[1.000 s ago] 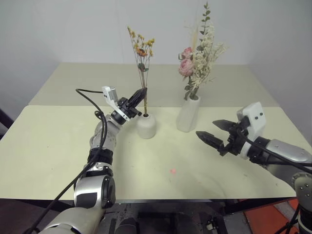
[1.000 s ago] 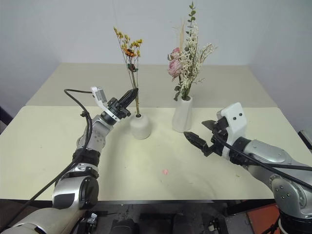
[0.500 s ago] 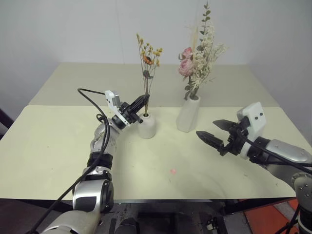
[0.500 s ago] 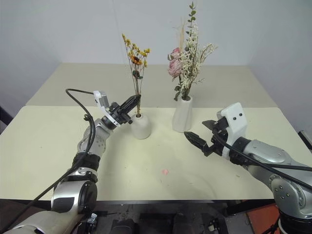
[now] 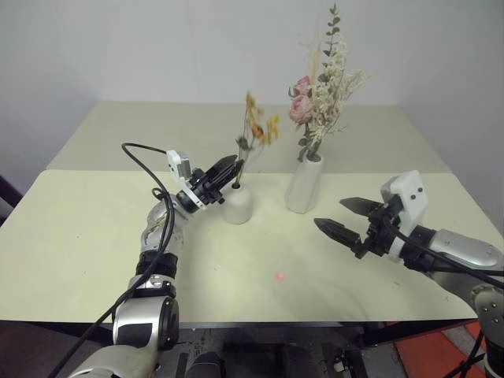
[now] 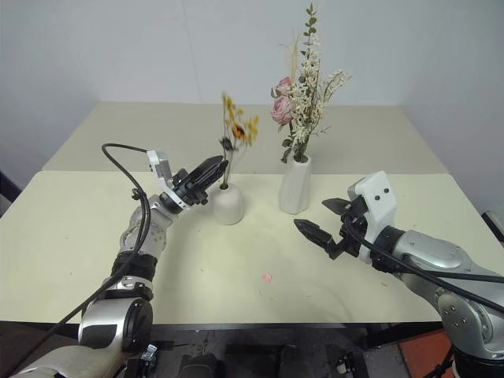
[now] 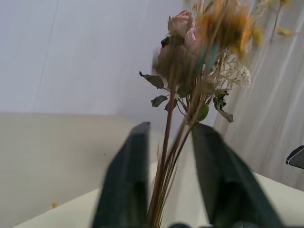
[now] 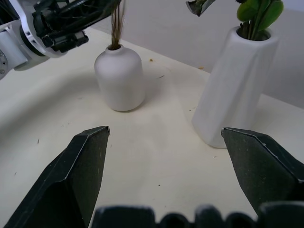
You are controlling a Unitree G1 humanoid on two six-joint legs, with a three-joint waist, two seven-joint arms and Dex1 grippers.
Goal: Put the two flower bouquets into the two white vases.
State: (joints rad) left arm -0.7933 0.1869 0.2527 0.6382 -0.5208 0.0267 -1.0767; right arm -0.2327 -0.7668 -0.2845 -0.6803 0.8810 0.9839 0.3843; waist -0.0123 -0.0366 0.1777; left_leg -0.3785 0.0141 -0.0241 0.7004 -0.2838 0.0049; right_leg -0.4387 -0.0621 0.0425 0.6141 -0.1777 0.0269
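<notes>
Bouquets both stand in vases on the table (image 5: pixel 87 236). Just right of the squat pot (image 5: pixel 238 203), the tall vase (image 5: pixel 304 183) holds the pink rose bunch (image 5: pixel 321 94) upright. The orange-yellow sprig (image 5: pixel 253 140) rises from the pot's hole, stems leaning right. My left gripper (image 5: pixel 228 166), left of the pot, points up and right, fingers parted around the stems. My right gripper (image 5: pixel 339 216), right of the pot, points left, jaws wide, empty.
</notes>
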